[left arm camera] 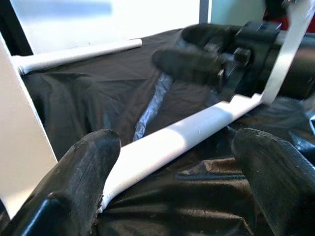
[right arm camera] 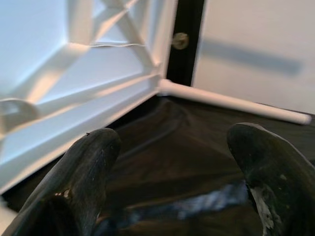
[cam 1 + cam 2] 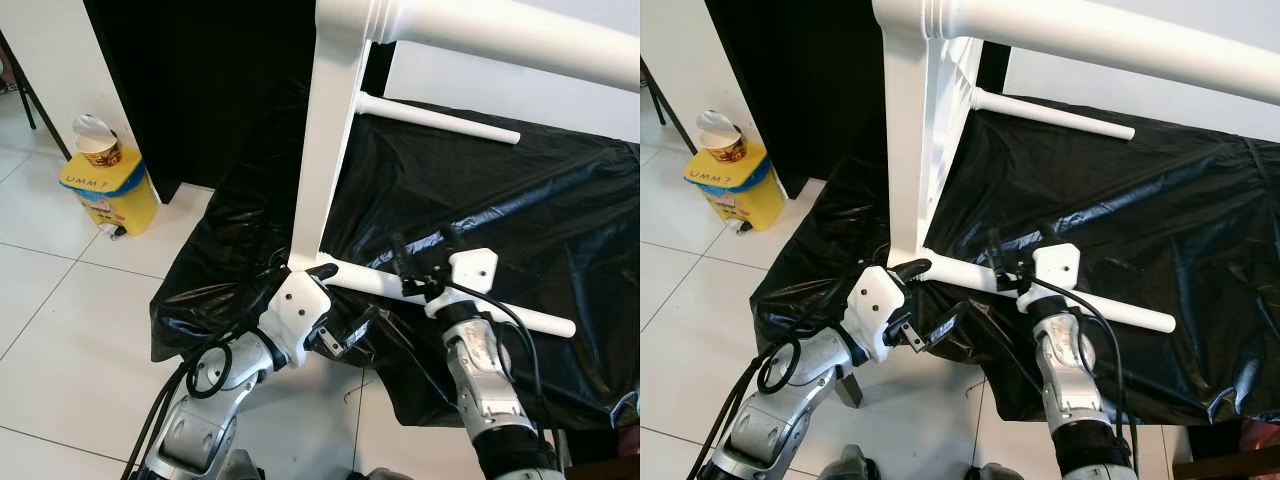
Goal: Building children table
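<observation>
On black plastic sheeting (image 3: 520, 220), a white table (image 3: 325, 150) lies tipped, legs sideways.

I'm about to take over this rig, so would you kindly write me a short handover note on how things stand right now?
Left end effector: open, at the joint where the near leg meets the tabletop.
Right end effector: open, over the same leg's middle.
White tabletop stands on edge on the black plastic sheet; far leg also juts out sideways.
Done: those two legs look fitted.
Left: confirm tightness, fit any remaining legs, set the table upright.
</observation>
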You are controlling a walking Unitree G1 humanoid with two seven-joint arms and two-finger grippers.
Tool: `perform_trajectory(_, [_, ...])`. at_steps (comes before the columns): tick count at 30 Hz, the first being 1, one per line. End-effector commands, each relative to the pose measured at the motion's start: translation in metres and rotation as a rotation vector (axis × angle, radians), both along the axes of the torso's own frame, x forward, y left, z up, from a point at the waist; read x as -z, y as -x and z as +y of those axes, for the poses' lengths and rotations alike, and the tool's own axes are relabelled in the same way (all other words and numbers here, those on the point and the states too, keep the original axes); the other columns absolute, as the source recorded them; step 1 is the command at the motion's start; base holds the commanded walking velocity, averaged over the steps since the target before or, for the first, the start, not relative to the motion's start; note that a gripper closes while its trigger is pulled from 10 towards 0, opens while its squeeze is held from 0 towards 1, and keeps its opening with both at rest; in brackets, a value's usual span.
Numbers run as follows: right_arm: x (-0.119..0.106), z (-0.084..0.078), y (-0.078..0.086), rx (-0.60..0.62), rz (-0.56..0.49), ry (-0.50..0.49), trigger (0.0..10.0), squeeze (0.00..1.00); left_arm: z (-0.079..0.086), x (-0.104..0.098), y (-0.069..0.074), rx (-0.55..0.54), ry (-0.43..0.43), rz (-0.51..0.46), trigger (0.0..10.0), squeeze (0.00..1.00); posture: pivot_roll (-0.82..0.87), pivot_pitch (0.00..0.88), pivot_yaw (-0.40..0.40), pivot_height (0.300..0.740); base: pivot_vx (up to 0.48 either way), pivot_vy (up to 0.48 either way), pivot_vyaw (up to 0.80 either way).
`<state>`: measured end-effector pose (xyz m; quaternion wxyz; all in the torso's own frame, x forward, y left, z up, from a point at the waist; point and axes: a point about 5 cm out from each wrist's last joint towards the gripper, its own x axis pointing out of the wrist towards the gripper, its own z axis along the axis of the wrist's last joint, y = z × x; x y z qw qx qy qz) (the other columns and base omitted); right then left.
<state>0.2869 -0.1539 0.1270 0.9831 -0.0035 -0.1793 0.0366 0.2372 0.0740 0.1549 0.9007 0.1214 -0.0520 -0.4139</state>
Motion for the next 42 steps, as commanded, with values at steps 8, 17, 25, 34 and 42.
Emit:
perform_trajectory(8, [0.002,-0.004,0.008,0.061,0.026,-0.002,10.0,0.0,0.0,0.008,-0.008,-0.22,0.038,-0.033,10.0,0.0,0.11,0.044,-0.086,0.74,0.0,0.0,0.0])
perform_trajectory(17, [0.001,-0.003,0.01,0.08,0.042,0.007,10.0,0.0,-0.002,0.012,-0.008,-0.203,0.015,-0.045,10.0,0.0,0.11,0.042,-0.089,0.74,0.0,-0.279,0.0])
perform_trajectory(25, [0.001,-0.001,0.011,0.079,0.052,0.013,10.0,0.0,-0.002,0.012,-0.008,-0.204,0.021,-0.047,10.0,0.0,0.11,0.042,-0.093,0.74,0.0,-0.334,0.0])
perform_trajectory(34, [0.0,0.0,0.011,0.073,0.061,0.024,10.0,0.0,-0.002,0.012,-0.008,-0.212,0.024,-0.053,10.0,0.0,0.11,0.044,-0.099,0.74,0.0,-0.22,0.0])
perform_trajectory(42, [-0.002,0.002,0.011,0.066,0.058,0.039,10.0,0.0,0.0,0.011,-0.009,-0.226,0.06,-0.048,10.0,0.0,0.11,0.041,-0.1,0.74,0.0,0.0,0.0])
